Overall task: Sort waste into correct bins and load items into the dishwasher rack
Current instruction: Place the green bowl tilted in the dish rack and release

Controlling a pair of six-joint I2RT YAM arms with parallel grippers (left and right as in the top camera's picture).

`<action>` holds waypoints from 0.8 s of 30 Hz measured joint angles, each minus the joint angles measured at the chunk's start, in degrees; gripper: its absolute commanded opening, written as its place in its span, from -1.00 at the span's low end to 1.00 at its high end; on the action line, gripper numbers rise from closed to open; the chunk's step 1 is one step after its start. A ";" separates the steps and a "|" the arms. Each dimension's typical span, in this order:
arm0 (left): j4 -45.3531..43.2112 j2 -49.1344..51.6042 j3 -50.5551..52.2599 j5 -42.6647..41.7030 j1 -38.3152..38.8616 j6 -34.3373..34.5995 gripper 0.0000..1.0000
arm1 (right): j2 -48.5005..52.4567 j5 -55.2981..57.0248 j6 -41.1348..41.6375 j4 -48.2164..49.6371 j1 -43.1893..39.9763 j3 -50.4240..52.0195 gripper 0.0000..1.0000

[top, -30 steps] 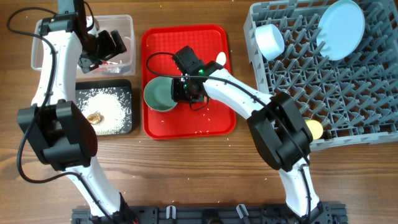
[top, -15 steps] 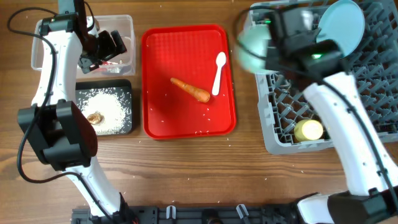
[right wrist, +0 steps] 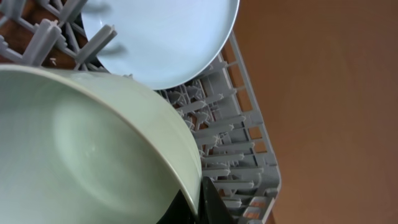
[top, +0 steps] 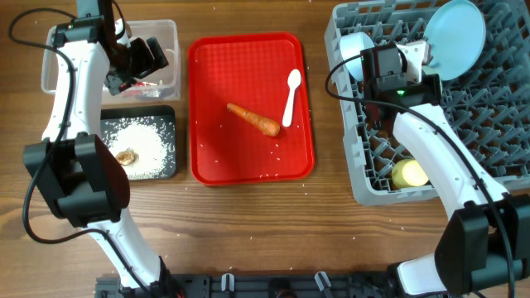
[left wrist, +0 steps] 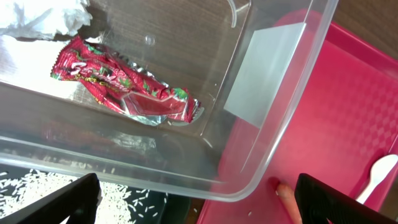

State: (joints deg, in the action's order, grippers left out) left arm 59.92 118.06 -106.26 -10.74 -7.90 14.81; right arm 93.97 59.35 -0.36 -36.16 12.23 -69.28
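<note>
My right gripper (right wrist: 198, 202) is shut on the rim of the pale green bowl (right wrist: 81, 143). It holds the bowl over the left back part of the grey dishwasher rack (top: 464, 124), just below the light blue plate (right wrist: 161, 37) that stands in the pegs. In the overhead view the gripper (top: 386, 70) hides the green bowl. The light blue bowl (top: 357, 51) and the yellow cup (top: 410, 174) sit in the rack. My left gripper (left wrist: 199, 205) is open and empty above the clear bin (left wrist: 273, 143), which holds the red wrapper (left wrist: 124, 93) and the tissue (left wrist: 43, 18). The carrot (top: 254, 119) and the white spoon (top: 291, 95) lie on the red tray (top: 211, 157).
The black bin (top: 170, 116) in front of the clear bin (top: 170, 29) holds white rice (top: 145, 136) and a brown scrap (top: 126, 156). A few rice grains are scattered on the red tray and on the wooden table. The rack's pegs stand close around the green bowl.
My right gripper has lifted the green bowl off the red tray and carried it right, over the rack. The carrot shows on the tray now. The left arm has not moved.
</note>
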 measured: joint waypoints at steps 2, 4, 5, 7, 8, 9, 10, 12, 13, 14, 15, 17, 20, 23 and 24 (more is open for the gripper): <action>-0.37 0.00 0.00 0.02 0.00 0.17 1.00 | 0.26 -0.02 -0.44 1.86 0.39 0.20 -0.91; -0.42 0.00 0.00 0.02 0.00 0.17 1.00 | 0.81 -0.85 -0.94 2.84 1.11 0.22 -0.91; -0.42 0.00 0.00 0.02 0.00 0.17 1.00 | 1.07 -0.92 -1.05 3.06 1.27 0.22 -0.91; -0.44 0.00 0.02 0.02 0.00 0.17 1.00 | 2.58 -0.81 -1.05 4.13 1.36 0.22 -0.78; -0.44 0.00 0.00 0.00 0.00 0.17 1.00 | 3.34 -0.76 -1.05 4.35 1.36 0.20 -0.61; -0.42 0.00 0.00 0.00 0.00 0.17 1.00 | 4.35 -0.68 -1.22 4.39 1.49 0.20 -0.36; -0.42 0.00 0.00 0.02 0.00 0.17 1.00 | 5.22 -0.79 -1.20 4.39 1.73 0.20 -0.02; -0.42 0.00 0.00 0.02 0.00 0.17 1.00 | 6.99 -1.31 -1.57 3.89 3.45 0.50 0.70; -0.42 0.00 0.00 0.02 0.00 0.17 1.00 | 7.04 -1.42 -2.25 3.85 4.35 0.50 0.82; -0.42 0.00 0.02 0.00 0.00 0.17 1.00 | 7.04 -1.49 -2.84 3.63 5.11 0.50 0.88; -0.42 0.00 0.00 0.02 0.00 0.17 1.00 | 7.04 -1.49 -3.17 3.15 5.73 0.50 0.92; -0.44 0.00 0.00 0.02 0.00 0.17 1.00 | 7.04 -1.51 -3.39 1.97 7.26 0.52 0.99; -0.42 0.00 0.00 0.00 0.00 0.17 1.00 | 6.93 -1.84 -2.67 1.01 9.01 0.52 0.97; -0.39 0.00 0.00 0.02 0.00 0.17 1.00 | 4.07 -6.01 0.37 -0.92 8.55 0.52 0.86; -0.42 0.00 0.00 0.00 0.00 0.17 1.00 | 1.64 -9.77 2.34 -1.09 7.67 0.50 0.82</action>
State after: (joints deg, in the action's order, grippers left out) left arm 59.51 118.06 -106.26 -10.74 -7.90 14.98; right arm 95.61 49.58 1.98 -37.26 19.90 -68.77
